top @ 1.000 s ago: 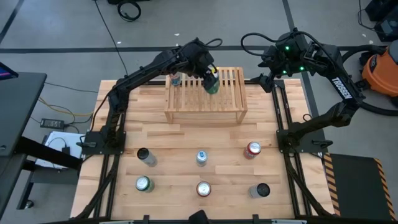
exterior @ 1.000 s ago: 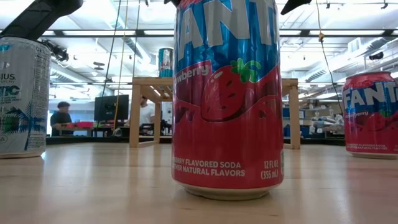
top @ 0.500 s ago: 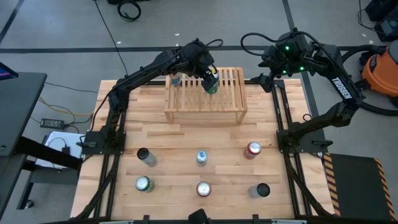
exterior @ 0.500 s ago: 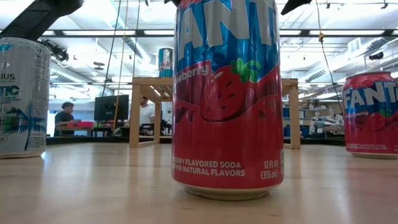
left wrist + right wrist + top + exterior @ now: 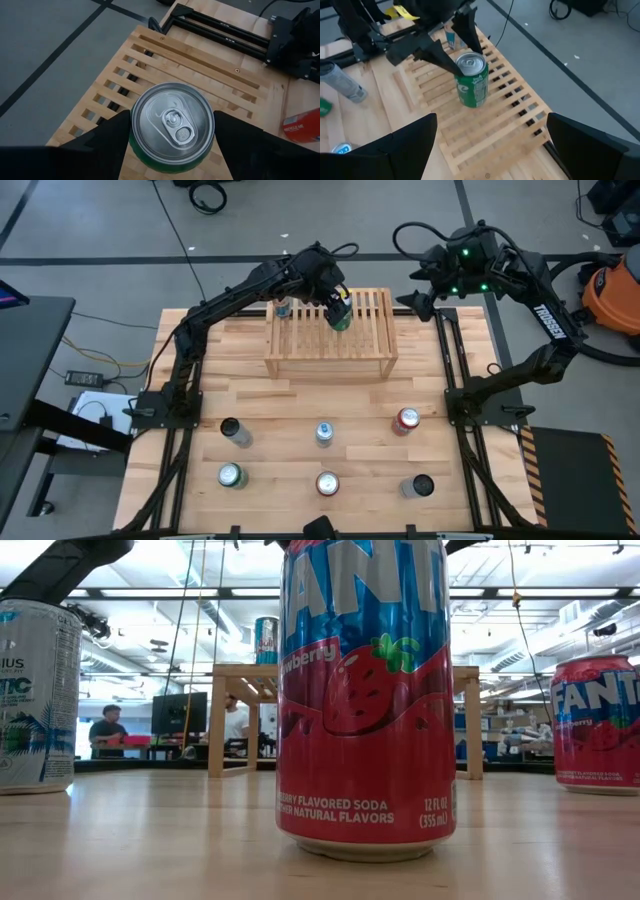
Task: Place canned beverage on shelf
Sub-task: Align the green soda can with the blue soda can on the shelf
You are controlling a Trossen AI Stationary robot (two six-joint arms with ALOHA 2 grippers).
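The shelf (image 5: 330, 358) is a light wooden rack with a slatted top, standing at the table's far middle. A green can (image 5: 341, 318) stands upright on its slats (image 5: 150, 60). My left gripper (image 5: 339, 308) reaches over the shelf from the left and has its two fingers on either side of this can (image 5: 472, 82). A blue can (image 5: 283, 308) stands on the shelf's far left corner. My right gripper (image 5: 412, 300) hangs open above the table's far right corner, beside the shelf, with nothing in it (image 5: 490, 122). My left gripper has the green can's upper wall (image 5: 131, 145) between its two fingers (image 5: 107, 145), one on each side just below the rim, with no gap showing. The fingers slant down from the table's far left. The can stands upright, its base on the slats.
Several more cans stand on the near half of the table, among them a dark one (image 5: 230, 430), a red one (image 5: 407, 420) and a strawberry soda can (image 5: 365, 700) close to the low camera. Bare wood lies between them and the shelf.
My right gripper has tipped a little, and its fingers have swung slightly toward the shelf. The green can and my left arm have kept still.
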